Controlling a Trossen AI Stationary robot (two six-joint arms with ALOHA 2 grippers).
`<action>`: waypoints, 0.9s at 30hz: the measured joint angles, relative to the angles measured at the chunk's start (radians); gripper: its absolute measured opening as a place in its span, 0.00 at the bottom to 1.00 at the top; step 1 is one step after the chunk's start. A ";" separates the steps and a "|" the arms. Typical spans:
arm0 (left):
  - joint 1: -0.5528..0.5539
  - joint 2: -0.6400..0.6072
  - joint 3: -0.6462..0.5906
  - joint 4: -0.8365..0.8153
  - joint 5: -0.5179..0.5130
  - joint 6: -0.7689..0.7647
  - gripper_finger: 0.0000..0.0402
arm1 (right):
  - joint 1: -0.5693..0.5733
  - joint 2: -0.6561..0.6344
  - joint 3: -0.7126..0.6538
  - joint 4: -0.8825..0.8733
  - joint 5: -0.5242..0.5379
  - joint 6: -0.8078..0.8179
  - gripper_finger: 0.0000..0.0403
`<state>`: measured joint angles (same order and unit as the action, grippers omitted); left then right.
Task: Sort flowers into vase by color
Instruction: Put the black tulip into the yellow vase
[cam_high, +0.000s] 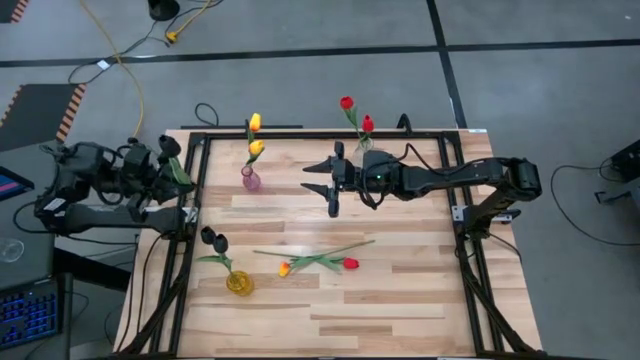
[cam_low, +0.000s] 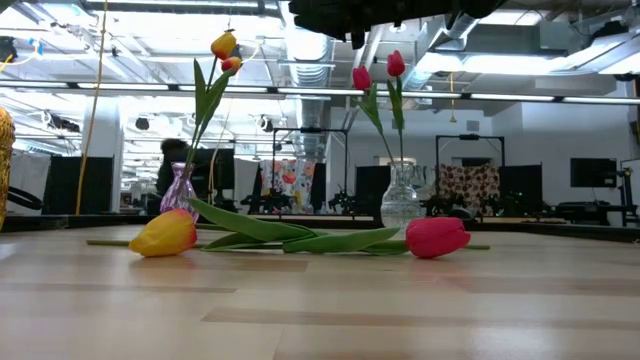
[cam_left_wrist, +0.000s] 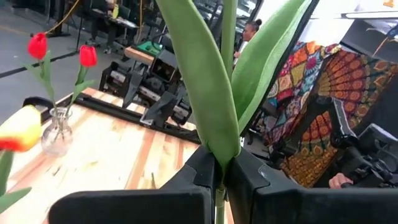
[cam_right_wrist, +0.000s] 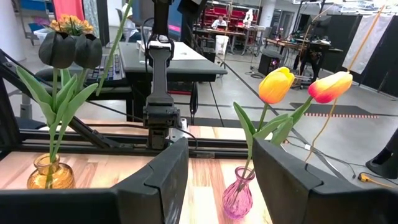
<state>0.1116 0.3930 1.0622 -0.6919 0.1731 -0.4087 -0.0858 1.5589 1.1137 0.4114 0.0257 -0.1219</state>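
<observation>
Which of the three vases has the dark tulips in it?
The amber vase, at the table's near left corner, holds the two near-black tulips. The pink vase holds yellow-orange ones; the clear vase holds red ones.

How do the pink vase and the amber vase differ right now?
The pink vase stands near the table's far edge and holds two yellow-orange tulips; the amber vase stands nearer the front edge and holds near-black tulips. The pink vase is narrow-necked, the amber one squat and round. Both stand upright on the left side.
</observation>
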 joint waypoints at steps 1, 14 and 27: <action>0.000 0.003 -0.007 0.012 0.006 0.000 0.01 | 0.000 0.000 0.000 0.000 0.000 0.000 0.51; 0.000 0.071 -0.053 0.129 0.048 0.004 0.01 | 0.000 0.000 0.000 -0.001 0.000 -0.002 0.51; -0.028 0.194 -0.053 0.179 0.085 -0.007 0.02 | 0.000 0.000 0.000 0.000 0.000 -0.001 0.51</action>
<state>0.0838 0.5869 1.0088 -0.5129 0.2577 -0.4157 -0.0856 1.5593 1.1137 0.4110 0.0261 -0.1230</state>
